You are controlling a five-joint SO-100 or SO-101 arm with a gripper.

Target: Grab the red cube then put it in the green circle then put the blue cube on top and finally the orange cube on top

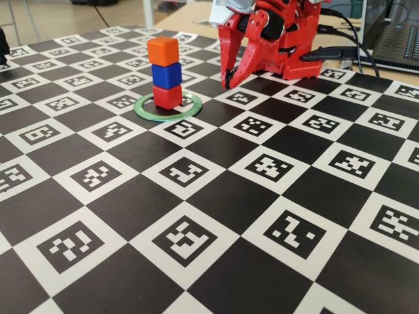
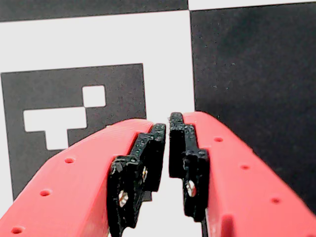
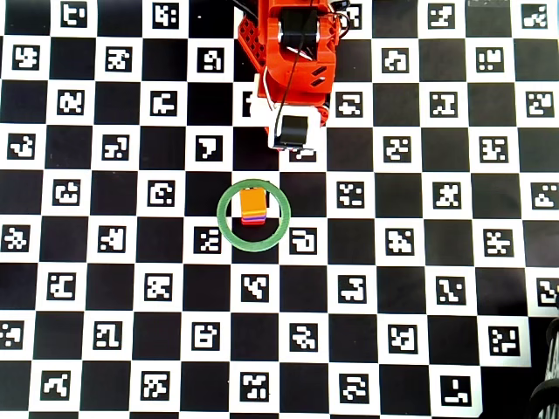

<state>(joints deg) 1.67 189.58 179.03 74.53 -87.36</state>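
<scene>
Inside the green circle (image 1: 167,106) on the checkered surface (image 1: 216,196), the red cube (image 1: 167,96), blue cube (image 1: 166,75) and orange cube (image 1: 162,50) stand stacked, apparently completing the task; the tool (image 1: 228,84) hangs nearby, empty, nearly closed

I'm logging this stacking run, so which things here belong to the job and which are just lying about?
Job: red cube, blue cube, orange cube, green circle, gripper.
Lying about: laptop, cables.

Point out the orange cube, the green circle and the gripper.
orange cube (image 1: 162,49), fixed view, front face.
green circle (image 1: 145,110), fixed view, left part of ring.
gripper (image 2: 168,129), wrist view, gap between fingertips.
</scene>
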